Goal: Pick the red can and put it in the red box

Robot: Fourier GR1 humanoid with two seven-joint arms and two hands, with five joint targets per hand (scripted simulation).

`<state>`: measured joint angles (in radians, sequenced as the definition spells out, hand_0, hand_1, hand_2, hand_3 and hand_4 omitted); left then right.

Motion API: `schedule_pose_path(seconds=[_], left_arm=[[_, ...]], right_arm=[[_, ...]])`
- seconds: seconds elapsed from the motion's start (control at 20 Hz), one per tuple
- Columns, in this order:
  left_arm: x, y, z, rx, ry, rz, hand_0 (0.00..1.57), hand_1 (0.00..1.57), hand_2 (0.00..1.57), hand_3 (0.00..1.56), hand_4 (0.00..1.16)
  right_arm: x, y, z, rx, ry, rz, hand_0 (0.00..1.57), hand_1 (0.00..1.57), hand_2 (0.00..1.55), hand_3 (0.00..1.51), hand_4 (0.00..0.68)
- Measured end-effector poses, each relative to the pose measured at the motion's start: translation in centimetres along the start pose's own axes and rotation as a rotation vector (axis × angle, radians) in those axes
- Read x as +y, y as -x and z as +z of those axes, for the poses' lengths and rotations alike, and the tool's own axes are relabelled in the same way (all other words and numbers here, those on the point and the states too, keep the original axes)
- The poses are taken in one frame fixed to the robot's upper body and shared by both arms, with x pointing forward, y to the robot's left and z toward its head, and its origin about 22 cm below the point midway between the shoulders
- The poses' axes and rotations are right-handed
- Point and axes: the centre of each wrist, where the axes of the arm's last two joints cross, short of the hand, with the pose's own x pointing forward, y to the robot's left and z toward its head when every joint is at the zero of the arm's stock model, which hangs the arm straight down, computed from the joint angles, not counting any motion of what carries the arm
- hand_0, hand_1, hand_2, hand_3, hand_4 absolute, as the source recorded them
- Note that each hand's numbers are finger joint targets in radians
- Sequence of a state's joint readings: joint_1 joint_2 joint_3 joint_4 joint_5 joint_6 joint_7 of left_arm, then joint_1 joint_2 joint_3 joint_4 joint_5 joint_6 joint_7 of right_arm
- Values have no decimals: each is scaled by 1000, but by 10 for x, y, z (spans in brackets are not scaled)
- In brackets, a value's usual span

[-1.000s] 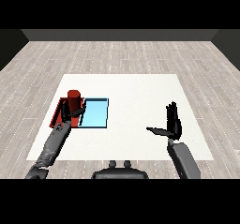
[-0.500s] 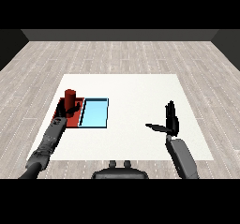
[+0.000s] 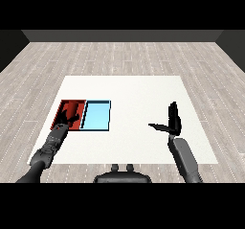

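At the left, the left hand (image 3: 68, 118) reaches into the red tray (image 3: 63, 109); its dark fingers blur together there, so I cannot tell whether they are curled, and the red can cannot be made out against the tray. The light blue tray (image 3: 97, 116) lies touching the red one on the white table (image 3: 139, 91). Well to the right, the right hand (image 3: 172, 120) stands upright over the table, fingers straight and thumb stuck out sideways, holding nothing.
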<state>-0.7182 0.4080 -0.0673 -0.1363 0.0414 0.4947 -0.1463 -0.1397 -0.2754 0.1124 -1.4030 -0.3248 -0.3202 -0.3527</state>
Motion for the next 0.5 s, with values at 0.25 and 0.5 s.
schedule_pose_path(seconds=[0.25,0.5], left_arm=[[11,9,-4,114,-29,38,0,0,0,0,649],[22,22,-5,183,45,26,0,0,0,0,0]], right_arm=[[5,5,2,-5,2,-8,0,0,0,0,0],[5,6,2,-13,14,-15,0,0,0,0,0]])
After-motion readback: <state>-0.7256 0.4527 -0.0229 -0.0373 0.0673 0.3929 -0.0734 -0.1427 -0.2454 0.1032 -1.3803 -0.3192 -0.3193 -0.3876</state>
